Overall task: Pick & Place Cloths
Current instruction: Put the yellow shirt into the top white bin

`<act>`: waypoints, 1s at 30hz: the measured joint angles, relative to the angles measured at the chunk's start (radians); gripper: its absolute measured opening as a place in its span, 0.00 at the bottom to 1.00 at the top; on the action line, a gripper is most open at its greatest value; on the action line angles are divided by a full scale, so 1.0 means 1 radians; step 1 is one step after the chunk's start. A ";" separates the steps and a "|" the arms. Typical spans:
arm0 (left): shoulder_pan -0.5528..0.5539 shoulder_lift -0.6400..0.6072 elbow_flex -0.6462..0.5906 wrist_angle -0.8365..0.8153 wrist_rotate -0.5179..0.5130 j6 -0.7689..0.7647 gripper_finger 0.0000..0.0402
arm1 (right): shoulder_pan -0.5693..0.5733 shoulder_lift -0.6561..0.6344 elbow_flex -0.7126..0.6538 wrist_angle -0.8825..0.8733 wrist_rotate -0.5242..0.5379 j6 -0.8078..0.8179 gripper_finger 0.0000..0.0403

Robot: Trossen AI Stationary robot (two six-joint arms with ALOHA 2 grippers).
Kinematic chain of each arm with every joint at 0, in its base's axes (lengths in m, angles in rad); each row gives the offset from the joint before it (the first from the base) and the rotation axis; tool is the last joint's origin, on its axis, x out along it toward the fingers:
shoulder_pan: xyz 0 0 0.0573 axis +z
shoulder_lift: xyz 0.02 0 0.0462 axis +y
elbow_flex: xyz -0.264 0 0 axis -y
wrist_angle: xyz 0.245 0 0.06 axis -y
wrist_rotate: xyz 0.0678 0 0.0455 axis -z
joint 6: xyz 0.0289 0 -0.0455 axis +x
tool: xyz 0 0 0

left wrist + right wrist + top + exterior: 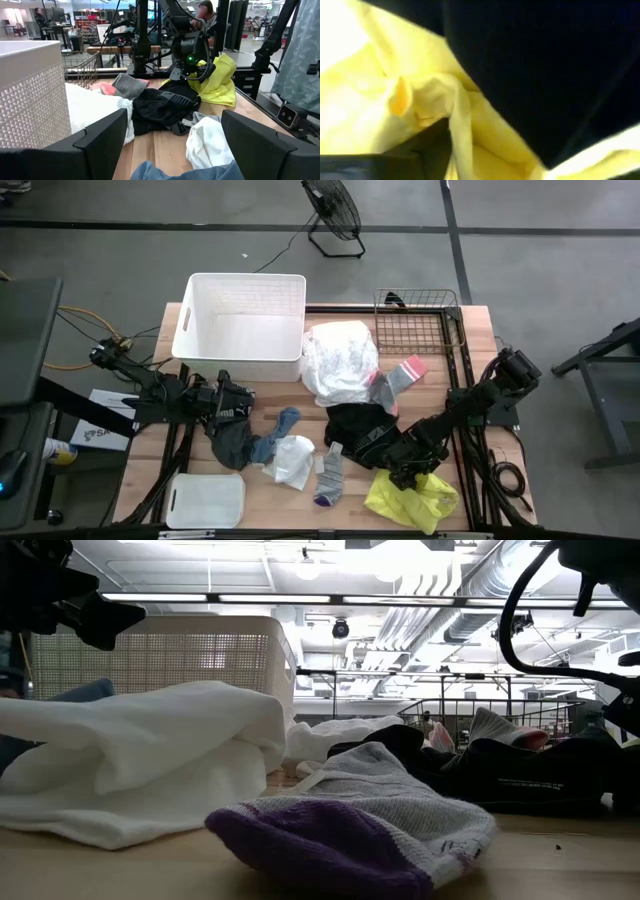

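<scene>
Cloths lie scattered over the middle of the wooden bench. Nearest the front edge, a neon yellow cloth sits at the right, with the right gripper pressed down into its upper edge; the right wrist view is filled with yellow folds close against the dark fingers, and whether those fingers are clenched on the fabric I cannot tell. Left of it lies a grey sock with a purple toe, then a crumpled white cloth, and a flat white bin lid at the front left corner.

Further in, the left gripper hovers with its fingers spread wide apart, released, holding nothing; a dark grey garment lies just beneath and in front of it, and a blue sock lies beside that. A black garment sits between the two grippers, touching the right arm.

Beyond that, a grey-pink sock rests against a large white garment. At the far side stand a white plastic bin and a wire basket.
</scene>
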 joint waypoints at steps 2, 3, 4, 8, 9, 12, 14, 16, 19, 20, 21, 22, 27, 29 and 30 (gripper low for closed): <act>0.000 0.000 0.000 0.000 0.000 0.000 0.79 | 0.000 0.001 0.000 0.003 -0.009 -0.002 0.47; 0.000 0.000 0.000 0.000 0.000 0.000 0.79 | 0.000 0.002 -0.001 0.007 -0.017 -0.002 0.42; 0.000 0.000 0.000 0.000 0.000 0.000 0.79 | 0.000 0.002 -0.001 0.013 -0.026 0.000 0.36; 0.000 0.000 0.000 0.000 0.000 0.000 0.79 | 0.000 0.002 -0.001 0.034 -0.054 0.021 0.15; 0.000 0.000 0.000 0.000 0.000 0.000 0.79 | 0.000 0.002 -0.002 0.039 -0.062 0.031 0.10; 0.000 0.000 0.000 0.000 0.000 0.000 0.79 | 0.000 0.002 -0.003 0.077 -0.089 0.063 0.09; 0.000 0.000 0.000 0.000 0.000 0.000 0.79 | 0.001 -0.005 -0.004 0.110 -0.103 0.081 0.09; 0.000 0.000 0.000 0.000 0.000 0.000 0.79 | 0.001 -0.025 -0.007 0.143 -0.090 0.103 0.09; 0.000 0.000 0.000 0.000 0.000 0.000 0.79 | 0.002 -0.086 -0.006 0.187 -0.046 0.121 0.09; 0.000 0.000 0.000 0.000 0.000 0.000 0.79 | 0.002 -0.111 -0.006 0.196 -0.033 0.125 0.09; 0.000 0.000 0.000 0.000 0.000 0.000 0.79 | 0.004 -0.139 -0.005 0.202 -0.020 0.129 0.09; 0.000 0.000 0.000 0.000 0.000 0.000 0.79 | 0.005 -0.165 -0.005 0.208 -0.008 0.132 0.09; 0.000 0.000 0.000 0.000 0.000 0.000 0.79 | 0.022 -0.318 -0.005 0.234 0.057 0.145 0.09; 0.000 0.000 0.000 0.000 0.000 0.000 0.79 | 0.031 -0.380 -0.004 0.238 0.080 0.145 0.09; 0.000 0.000 0.000 0.000 0.000 0.000 0.79 | 0.036 -0.410 -0.004 0.238 0.085 0.145 0.09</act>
